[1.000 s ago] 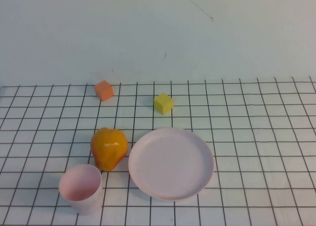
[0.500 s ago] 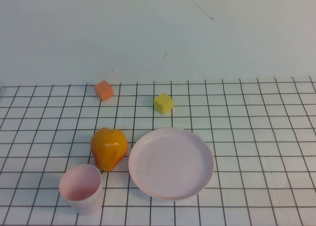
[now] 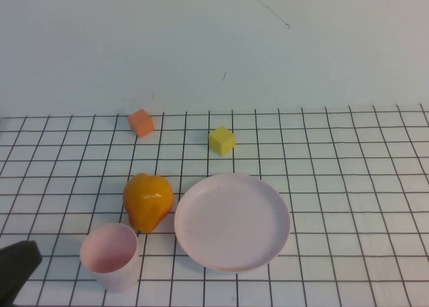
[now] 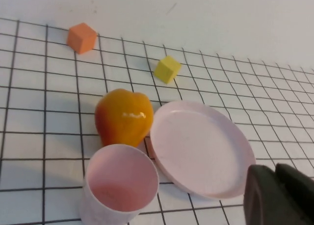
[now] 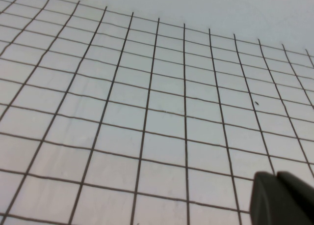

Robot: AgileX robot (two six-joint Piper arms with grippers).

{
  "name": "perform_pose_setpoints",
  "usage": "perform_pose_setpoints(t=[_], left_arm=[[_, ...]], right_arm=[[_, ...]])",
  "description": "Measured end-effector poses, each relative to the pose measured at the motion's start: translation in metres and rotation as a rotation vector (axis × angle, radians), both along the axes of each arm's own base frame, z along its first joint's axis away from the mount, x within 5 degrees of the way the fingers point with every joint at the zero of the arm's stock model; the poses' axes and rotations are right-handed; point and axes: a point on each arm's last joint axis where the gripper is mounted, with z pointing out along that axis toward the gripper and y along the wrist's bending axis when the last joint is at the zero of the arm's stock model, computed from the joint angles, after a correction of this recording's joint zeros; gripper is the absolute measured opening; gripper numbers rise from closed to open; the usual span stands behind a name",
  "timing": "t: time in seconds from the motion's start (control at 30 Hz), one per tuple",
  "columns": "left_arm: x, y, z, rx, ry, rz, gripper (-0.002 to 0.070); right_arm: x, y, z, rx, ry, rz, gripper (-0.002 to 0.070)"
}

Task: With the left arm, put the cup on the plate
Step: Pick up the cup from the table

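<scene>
High view shows the left tool (image 3: pixel 17 270) only as a dark block at the near-left corner of the counter (image 3: pixel 348 186); whether it is spread or pressed together, I cannot tell. The cup (image 3: pixel 110 257) stands upright, mouth up, just to that tool's right and apart from it, nothing between them. So the reach looks well down and sideways, toward the robot's right and a little forward. The cup's axis is vertical, so a grasp across its wall from the side seems to suit it.

The plate (image 3: pixel 232 221) lies further right of the cup, near but not touching. An orange pear-shaped fruit (image 3: pixel 148 201) sits just behind the cup, close to the plate's left rim. It may crowd a tool closing around the cup from the far side. An orange cube (image 3: pixel 141 123) and a yellow cube (image 3: pixel 221 140) sit well back, out of the way.

The right tool (image 5: pixel 282 198) shows only in its own wrist view, over bare gridded counter; it is shut on nothing. The left arm is clearly nearer.
</scene>
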Motion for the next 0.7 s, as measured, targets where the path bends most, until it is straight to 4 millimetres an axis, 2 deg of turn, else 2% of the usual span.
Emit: perform_pose_setpoints(t=[0.07,0.13,0.27,0.33,0.43,0.7], left_arm=[[0.009,-0.002,-0.001,0.016,0.017,-0.036,0.0053],[0.020,-0.004,-0.002,0.040,0.051,-0.065,0.0137],[0.045,-0.006,-0.002,0.117,0.132,-0.129,0.0388],[0.058,-0.007,-0.003,0.154,0.183,-0.164,0.0483],[0.078,-0.007,-0.004,0.188,0.261,-0.192,0.0521],[0.132,-0.001,-0.022,0.263,0.456,-0.176,0.0522]], right_arm=[[0.000,0.000,0.000,0.000,0.000,0.000,-0.0002],[0.000,0.000,0.000,0.000,0.000,0.000,-0.0002],[0.000,0.000,0.000,0.000,0.000,0.000,-0.0002],[0.000,0.000,0.000,0.000,0.000,0.000,-0.0002],[0.000,0.000,0.000,0.000,0.000,0.000,-0.0002],[0.000,0.000,0.000,0.000,0.000,0.000,-0.0002]])
